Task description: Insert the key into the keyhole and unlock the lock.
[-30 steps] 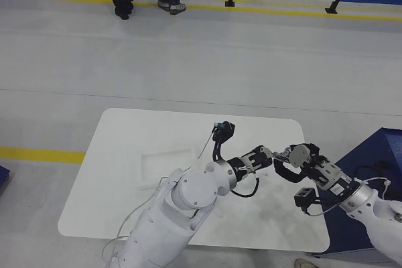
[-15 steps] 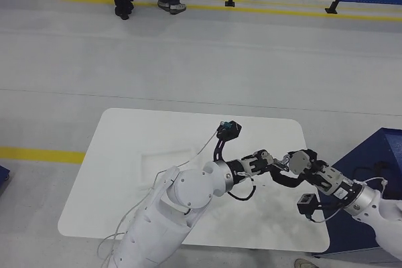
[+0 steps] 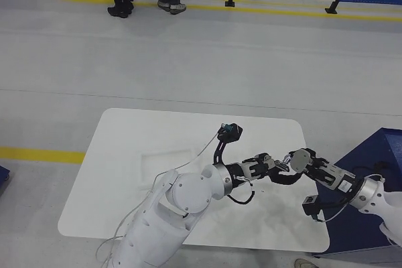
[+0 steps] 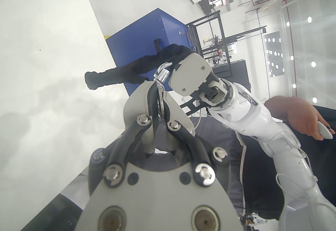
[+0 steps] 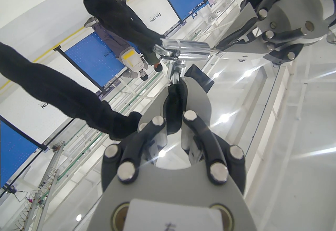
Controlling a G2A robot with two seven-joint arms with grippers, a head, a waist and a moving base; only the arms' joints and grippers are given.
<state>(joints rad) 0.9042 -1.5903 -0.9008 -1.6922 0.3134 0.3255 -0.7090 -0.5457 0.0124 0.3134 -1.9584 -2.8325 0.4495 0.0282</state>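
Note:
Above the right part of the white table point(image 3: 141, 201) my two grippers meet tip to tip. My left gripper point(image 3: 272, 163) point(image 4: 157, 90) is shut on the key point(image 4: 160, 96), a thin metal piece that points into the end of the silver lock point(image 4: 163, 74) point(image 5: 183, 47) point(image 3: 282, 161). Facing it, my right gripper point(image 3: 290, 161) point(image 5: 176, 85) is shut on the lock's lower silver part point(image 5: 174, 72). A black strap point(image 4: 118, 75) point(image 5: 115, 9) hangs from the lock. In the right wrist view the left gripper point(image 5: 223, 47) reaches the lock's far end.
A blue cabinet point(image 3: 382, 157) stands just off the table's right edge, under the right arm. The table's left and middle parts lie bare below the arms but for a white tray. Yellow floor lines run beyond the table.
Both grippers, still joined at the lock, have drifted a little to the right. The left arm has stretched out further and the right arm has drawn back toward the cabinet.

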